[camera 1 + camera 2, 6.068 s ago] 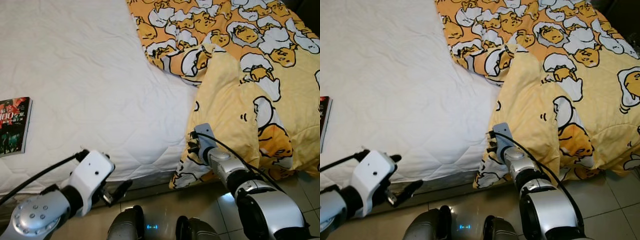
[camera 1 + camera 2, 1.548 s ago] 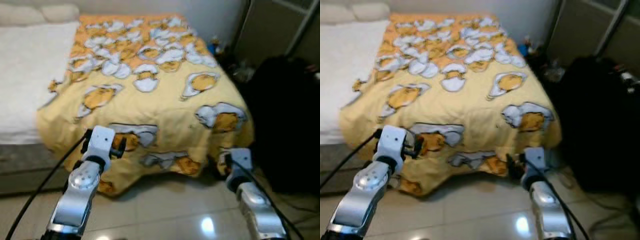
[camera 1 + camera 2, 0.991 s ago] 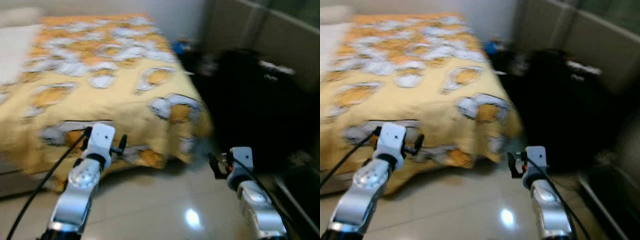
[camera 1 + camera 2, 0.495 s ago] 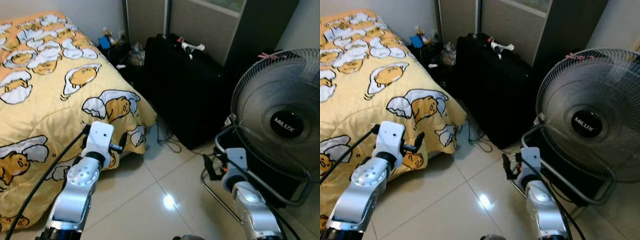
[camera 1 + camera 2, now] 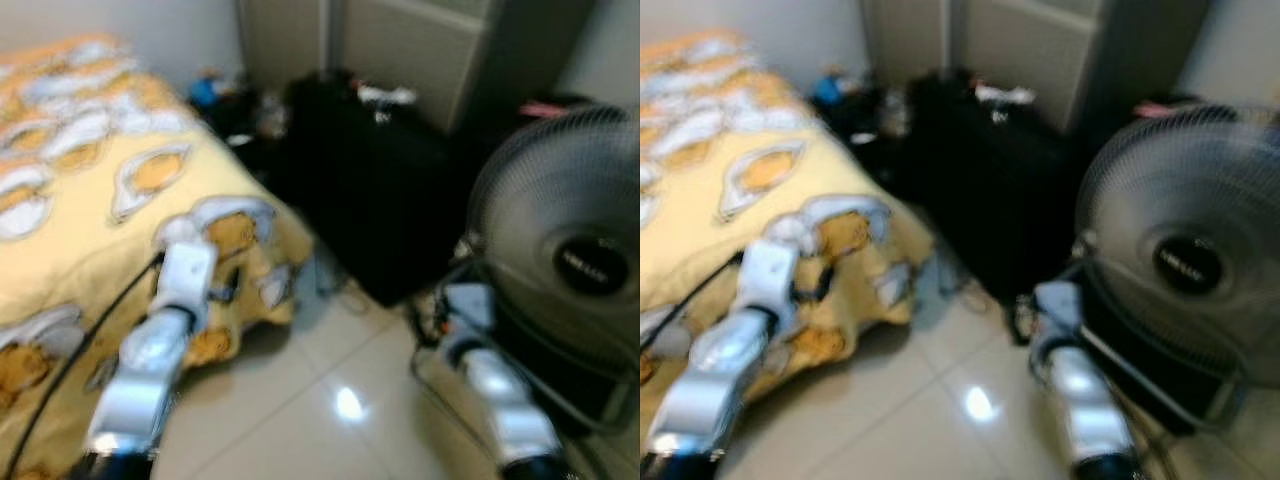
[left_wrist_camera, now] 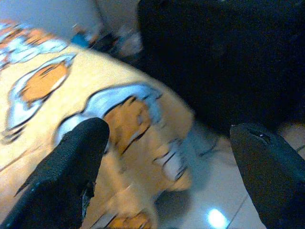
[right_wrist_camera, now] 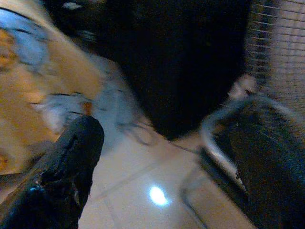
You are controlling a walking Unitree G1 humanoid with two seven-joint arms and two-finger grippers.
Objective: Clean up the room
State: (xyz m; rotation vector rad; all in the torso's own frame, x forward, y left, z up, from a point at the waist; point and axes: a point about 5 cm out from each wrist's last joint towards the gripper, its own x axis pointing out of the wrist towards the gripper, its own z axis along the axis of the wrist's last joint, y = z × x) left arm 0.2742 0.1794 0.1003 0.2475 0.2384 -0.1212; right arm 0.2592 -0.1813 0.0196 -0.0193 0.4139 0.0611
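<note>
— Bedding first: how does it lie?
— Yellow quilt (image 5: 90,215) with a cartoon egg print covers the bed on the robot's left; its corner hangs over the edge down to the pale tiled floor (image 5: 290,420); the head views are blurred, so finer detail is lost.

— And to the right of it?
— Dark suitcase (image 5: 385,200) stands upright near the bed's corner, with something small and white on top; behind it, grey cabinet doors (image 5: 400,50); on the right, a standing fan (image 5: 1185,255) with a round wire cage, its metal base on the tiles; a heap of small clutter (image 5: 235,100) sits on the floor between bed and suitcase, too blurred to name.

— The arms?
— Both are raised in front of the robot; left gripper (image 6: 174,162) hangs over the quilt's hanging corner, fingers spread wide and holding nothing; right gripper (image 7: 169,162) is above the tiles between the suitcase and the fan's base, its fingers likewise far apart and empty.
</note>
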